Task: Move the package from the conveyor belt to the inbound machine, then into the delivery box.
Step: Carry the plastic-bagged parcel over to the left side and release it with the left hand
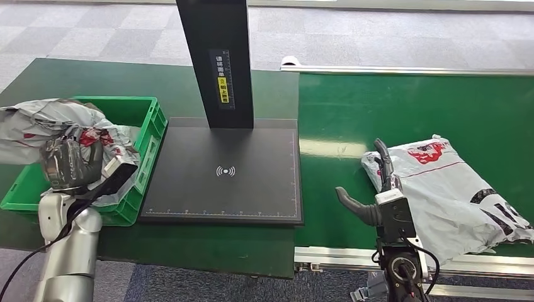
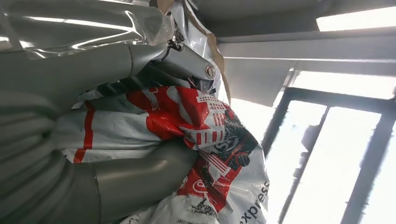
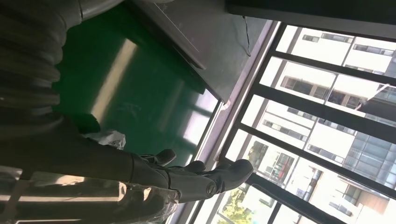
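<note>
Scanner platform [image 1: 227, 170]: flat top bare, open to approach from front and both sides. Black upright post [image 1: 217, 60] blocks its rear centre. Green crate [image 1: 142, 135] just left of platform; walls rise above table [image 1: 189, 82], interior crowded with grey packages [image 1: 47, 116]. Conveyor belt [image 1: 390, 107] open behind the package [image 1: 453, 189].

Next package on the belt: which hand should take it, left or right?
Right, most likely. The right hand sits open at the edge of the package on the conveyor belt, fingers apart. The left hand is over the green delivery box, gripping another package, and is far across the inbound machine.
</note>
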Robot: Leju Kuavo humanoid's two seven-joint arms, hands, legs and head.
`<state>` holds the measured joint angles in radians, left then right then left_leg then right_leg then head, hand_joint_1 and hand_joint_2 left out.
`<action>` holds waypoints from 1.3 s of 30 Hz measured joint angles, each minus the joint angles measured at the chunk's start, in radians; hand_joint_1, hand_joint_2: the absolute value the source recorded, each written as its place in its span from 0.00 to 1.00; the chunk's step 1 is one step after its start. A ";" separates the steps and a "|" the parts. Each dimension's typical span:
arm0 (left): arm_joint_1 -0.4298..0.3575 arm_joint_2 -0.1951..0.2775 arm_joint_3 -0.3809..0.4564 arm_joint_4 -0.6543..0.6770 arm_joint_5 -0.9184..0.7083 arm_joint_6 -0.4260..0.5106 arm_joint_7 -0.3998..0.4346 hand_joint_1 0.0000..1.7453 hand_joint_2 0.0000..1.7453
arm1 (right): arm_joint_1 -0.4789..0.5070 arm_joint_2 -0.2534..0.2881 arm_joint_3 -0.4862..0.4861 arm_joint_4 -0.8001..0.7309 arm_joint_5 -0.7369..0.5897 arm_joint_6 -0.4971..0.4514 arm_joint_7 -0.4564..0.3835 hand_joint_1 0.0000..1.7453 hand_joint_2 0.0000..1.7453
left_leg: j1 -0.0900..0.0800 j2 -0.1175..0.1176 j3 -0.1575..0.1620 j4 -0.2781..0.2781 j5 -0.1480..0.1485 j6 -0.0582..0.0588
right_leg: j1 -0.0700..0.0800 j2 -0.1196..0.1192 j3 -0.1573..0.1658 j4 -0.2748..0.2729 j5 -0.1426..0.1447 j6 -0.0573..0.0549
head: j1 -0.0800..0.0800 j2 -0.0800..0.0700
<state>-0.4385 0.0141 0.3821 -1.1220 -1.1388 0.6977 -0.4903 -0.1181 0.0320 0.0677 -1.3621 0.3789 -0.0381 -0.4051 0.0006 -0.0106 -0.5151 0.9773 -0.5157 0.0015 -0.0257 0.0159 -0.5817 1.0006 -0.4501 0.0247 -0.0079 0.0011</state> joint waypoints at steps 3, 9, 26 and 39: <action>0.002 0.013 0.049 0.021 -0.064 0.000 0.030 1.00 1.00 | 0.000 0.000 0.000 -0.001 0.002 0.002 0.000 0.00 1.00 | 0.000 -0.001 0.000 0.000 0.000 0.000 | 0.000 0.000 0.000 0.000 0.000 0.000 | 0.000 0.000; 0.008 0.021 0.071 0.035 -0.083 0.000 0.051 0.03 1.00 | -0.017 0.000 0.002 0.000 0.012 0.018 0.000 0.00 1.00 | 0.000 0.000 0.000 0.000 0.000 0.000 | 0.000 0.000 0.001 0.000 0.000 0.000 | 0.000 0.000; 0.050 0.003 0.080 -0.065 -0.065 0.000 0.010 0.00 1.00 | -0.051 0.001 0.011 0.021 0.013 0.024 -0.002 0.00 1.00 | 0.000 0.000 0.000 0.000 0.000 0.000 | 0.000 0.000 0.001 0.000 0.000 0.000 | 0.000 0.000; 0.061 -0.068 0.149 -0.127 0.148 0.000 -0.204 0.00 1.00 | -0.062 0.000 0.028 0.043 0.010 0.021 -0.019 0.00 1.00 | 0.000 -0.001 0.000 0.000 0.000 0.000 | 0.000 0.000 0.001 0.000 0.000 0.000 | 0.000 0.000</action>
<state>-0.3777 -0.0536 0.5311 -1.2493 -0.9909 0.6977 -0.6939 -0.1805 0.0325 0.0959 -1.3194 0.3887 -0.0171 -0.4239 0.0004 -0.0111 -0.5152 0.9774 -0.5156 0.0016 -0.0259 0.0156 -0.5812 1.0005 -0.4500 0.0247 -0.0077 0.0011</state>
